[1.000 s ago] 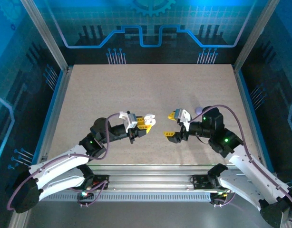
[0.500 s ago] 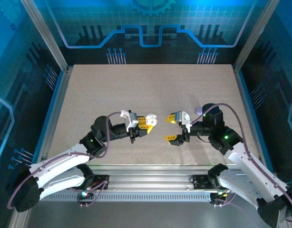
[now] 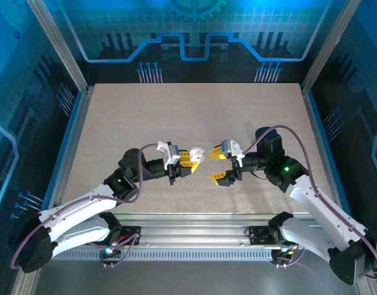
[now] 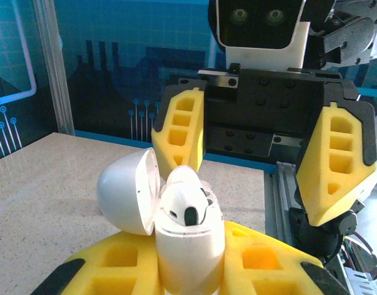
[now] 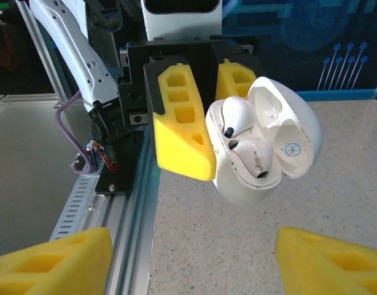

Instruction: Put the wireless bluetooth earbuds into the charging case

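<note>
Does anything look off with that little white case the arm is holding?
One earbud rises well above the rim of the open charging case in the left gripper, so it may not be fully seated. Nothing else stands out.

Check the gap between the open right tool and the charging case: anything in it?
Nothing: in the top external view, bare table lies between the right tool and the charging case clamped in the left tool.

Speckled beige table (image 3: 194, 110) enclosed by blue circuit-pattern walls (image 3: 188, 37); aluminium rail (image 3: 194, 224) along near edge.
</note>
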Available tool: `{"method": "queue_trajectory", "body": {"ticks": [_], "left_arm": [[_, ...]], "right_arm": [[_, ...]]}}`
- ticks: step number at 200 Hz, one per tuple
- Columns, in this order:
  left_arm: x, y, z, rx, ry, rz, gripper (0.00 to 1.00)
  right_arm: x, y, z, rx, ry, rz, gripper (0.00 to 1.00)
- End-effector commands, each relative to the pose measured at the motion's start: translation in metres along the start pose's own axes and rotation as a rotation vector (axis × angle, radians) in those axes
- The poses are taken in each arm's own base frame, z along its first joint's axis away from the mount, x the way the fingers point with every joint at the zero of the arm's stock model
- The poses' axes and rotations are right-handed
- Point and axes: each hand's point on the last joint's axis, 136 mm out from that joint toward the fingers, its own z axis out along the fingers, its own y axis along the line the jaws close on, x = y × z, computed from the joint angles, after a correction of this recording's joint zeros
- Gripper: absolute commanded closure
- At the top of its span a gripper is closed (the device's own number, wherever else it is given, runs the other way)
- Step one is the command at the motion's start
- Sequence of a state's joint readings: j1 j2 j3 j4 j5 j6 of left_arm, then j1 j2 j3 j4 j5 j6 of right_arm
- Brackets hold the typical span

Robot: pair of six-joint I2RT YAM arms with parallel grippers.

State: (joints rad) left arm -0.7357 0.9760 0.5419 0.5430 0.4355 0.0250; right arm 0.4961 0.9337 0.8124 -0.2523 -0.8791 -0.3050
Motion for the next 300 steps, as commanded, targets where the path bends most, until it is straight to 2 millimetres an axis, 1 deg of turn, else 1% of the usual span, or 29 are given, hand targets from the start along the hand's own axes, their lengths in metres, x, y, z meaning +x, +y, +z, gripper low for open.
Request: {"method": "queue_trajectory", "body": {"ticks": [1,31,49,56,70,71,73,80,115,160,203,230,261,300], "left_arm": [[-0.022,-0.006,0.0,0.032,-0.048,0.037,0.88],[-0.023,-0.007,-0.002,0.032,-0.052,0.043,0.88],[-0.023,-0.007,-0.002,0.037,-0.051,0.04,0.88],[-0.022,-0.008,-0.002,0.038,-0.051,0.039,0.88],[-0.023,-0.008,-0.002,0.039,-0.054,0.043,0.88],[-0.023,-0.008,-0.002,0.039,-0.054,0.043,0.88],[-0.023,-0.008,-0.002,0.04,-0.054,0.043,0.88],[-0.023,-0.008,-0.002,0.039,-0.055,0.044,0.88],[-0.023,-0.009,-0.003,0.039,-0.058,0.043,0.88],[-0.024,-0.009,-0.003,0.037,-0.061,0.046,0.88],[-0.025,-0.008,-0.004,0.031,-0.061,0.054,0.88],[-0.024,-0.008,-0.004,0.032,-0.061,0.053,0.88],[-0.024,-0.009,-0.003,0.036,-0.063,0.052,0.88],[-0.026,-0.01,-0.003,0.038,-0.068,0.056,0.88]], "right_arm": [[-0.013,0.001,-0.002,-0.032,-0.032,0.005,0.29],[-0.015,-0.013,0.002,0.003,-0.029,0.024,0.28],[-0.021,-0.018,0.004,0.007,-0.044,0.018,0.28],[-0.023,-0.018,0.005,-0.002,-0.048,0.013,0.28],[-0.019,-0.018,0.009,-0.021,-0.041,0.023,0.28],[-0.024,-0.018,0.008,-0.019,-0.048,0.012,0.28],[-0.028,-0.018,0.007,-0.019,-0.053,0.002,0.28],[-0.031,-0.018,0.008,-0.024,-0.056,-0.008,0.28],[-0.037,-0.018,0.012,-0.047,-0.06,-0.027,0.29],[-0.042,-0.01,0.014,-0.089,-0.063,-0.045,0.33],[-0.043,-0.005,0.016,-0.112,-0.072,-0.055,0.36],[-0.042,-0.002,0.018,-0.119,-0.073,-0.059,0.36],[-0.036,-0.011,0.02,-0.077,-0.061,-0.051,0.33],[-0.037,-0.011,0.026,-0.115,-0.058,-0.033,0.32]]}}
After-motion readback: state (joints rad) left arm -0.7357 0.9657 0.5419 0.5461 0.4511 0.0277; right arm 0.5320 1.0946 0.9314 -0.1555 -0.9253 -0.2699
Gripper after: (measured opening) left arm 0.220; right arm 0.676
